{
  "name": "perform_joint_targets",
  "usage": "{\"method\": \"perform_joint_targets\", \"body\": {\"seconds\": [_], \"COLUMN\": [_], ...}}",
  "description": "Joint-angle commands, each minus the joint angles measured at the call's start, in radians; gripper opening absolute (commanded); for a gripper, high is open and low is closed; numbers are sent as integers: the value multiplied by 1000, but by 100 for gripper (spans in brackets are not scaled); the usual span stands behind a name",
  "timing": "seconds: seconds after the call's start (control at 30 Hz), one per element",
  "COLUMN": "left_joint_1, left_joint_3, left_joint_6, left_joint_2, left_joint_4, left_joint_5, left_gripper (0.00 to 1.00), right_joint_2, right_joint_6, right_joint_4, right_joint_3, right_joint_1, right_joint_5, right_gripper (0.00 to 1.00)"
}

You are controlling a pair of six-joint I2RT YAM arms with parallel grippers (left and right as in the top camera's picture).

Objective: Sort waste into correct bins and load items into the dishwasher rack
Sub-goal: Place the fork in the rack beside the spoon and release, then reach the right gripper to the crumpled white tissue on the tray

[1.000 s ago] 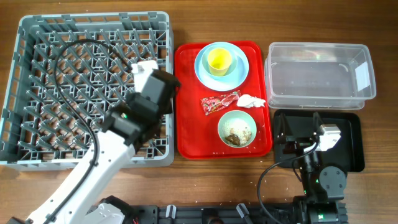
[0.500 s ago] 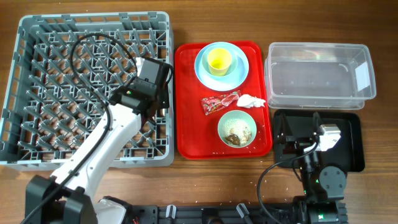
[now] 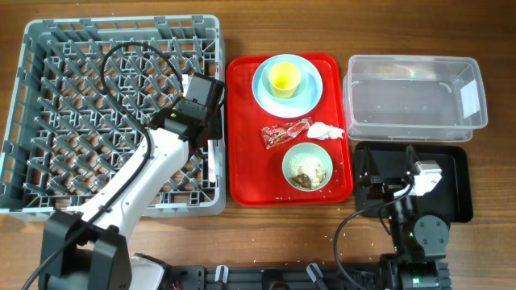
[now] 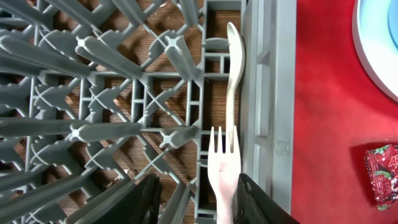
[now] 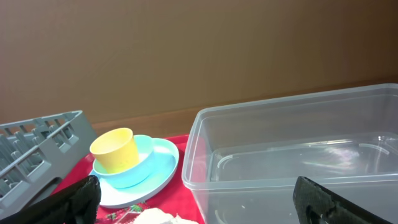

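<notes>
Found the left gripper [image 4: 200, 190] low over the right edge of the dishwasher rack [image 3: 48, 48], fingers [image 4: 149, 199] released, one on each side of the white fork [image 4: 222, 174]. Saw fork and white spoon [image 4: 234, 68] lying end to end in the narrow channel just inside the rack's right wall, with little free room. Noted the red tray [image 4: 323, 124] just beside that wall. Saw the right gripper [image 5: 202, 198] spread wide, holding nothing, above the black tray [image 3: 459, 185], facing the clear tub [image 5: 280, 143].
</notes>
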Motion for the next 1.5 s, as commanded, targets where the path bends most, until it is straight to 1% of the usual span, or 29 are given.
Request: {"method": "perform_joint_targets", "body": {"seconds": [0.0, 0.07, 0.13, 0.17, 0.2, 0.23, 0.27, 0.3, 0.37, 0.43, 0.77, 0.8, 0.87, 0.93, 1.03, 1.07, 1.13, 1.23, 1.3, 1.33, 1.4, 1.43, 1.47], "left_joint_1": [6, 6, 7, 8, 14, 29, 61, 93, 158, 186, 189, 189, 189, 189, 189, 189, 189, 189, 189, 189, 189, 189, 189], "left_joint_3": [3, 3, 3, 3, 3, 3, 3, 3, 3, 3, 3, 3, 3, 3, 3, 3, 3, 3, 3, 3, 3, 3, 3], "left_joint_6": [-2, -50, -76, -75, -78, -112, -152, -161, -160, -160, -160, -160, -160, -160, -160, -160, -160, -160, -160, -160, -160, -160, -160], "left_joint_2": [-99, -190, -279, -336, -366, -393, -414, -422, -420, -412, -409, -409, -409, -409, -409, -409, -409, -409, -409, -409, -409, -409, -409], "left_joint_4": [-3, -5, -5, -14, -28, -48, -69, -83, -113, -118, -118, -118, -118, -118, -118, -118, -118, -118, -118, -118, -118, -118, -118], "left_joint_5": [10, 47, 50, 41, 27, 1, -10, -6, -6, -6, -6, -6, -6, -6, -6, -6, -6, -6, -6, -6, -6, -6, -6], "left_gripper": [40, 43, 77, 84, 87, 94, 96, 99, 100, 100, 100, 100, 100, 100, 100, 100, 100, 100, 100, 100, 100, 100, 100], "right_joint_2": [-3, -3, -3, -3, -3, -3, -3, -3, -3, -3, -3, -3, -3, -3, 45, 91, 245, 574, 812, 925, 1091, 1179, 1246], "right_joint_6": [6, 6, 6, 6, 6, 6, 7, 6, 6, 6, 8, 23, 71, 121, 108, 108, 89, -6, -3, 56, 222, 270, 280], "right_joint_4": [3, 3, 3, 3, 3, 3, 3, 3, 3, 3, 4, 15, 38, -4, -70, -108, -208, -472, -696, -792, -898, -902, -879], "right_joint_3": [-1, -1, -1, -1, -1, -1, -1, -1, -1, -1, -1, -1, 2, 45, 178, 250, 422, 740, 975, 1085, 1230, 1278, 1288], "right_joint_1": [-4, -4, -4, -4, -4, -4, -4, -4, -4, -4, -4, -4, -4, -4, -4, -4, -4, -4, -4, -4, -4, -4, -3], "right_joint_5": [-2, -2, -2, -2, -2, -2, -2, -2, -2, -2, -2, -12, -106, -130, -100, -99, -117, -193, -203, -230, -327, -457, -607], "right_gripper": [100, 100, 100, 100, 100, 100, 100, 100, 100, 100, 100, 100, 100, 100, 100, 100, 100, 100, 100, 100, 100, 100, 100]}}
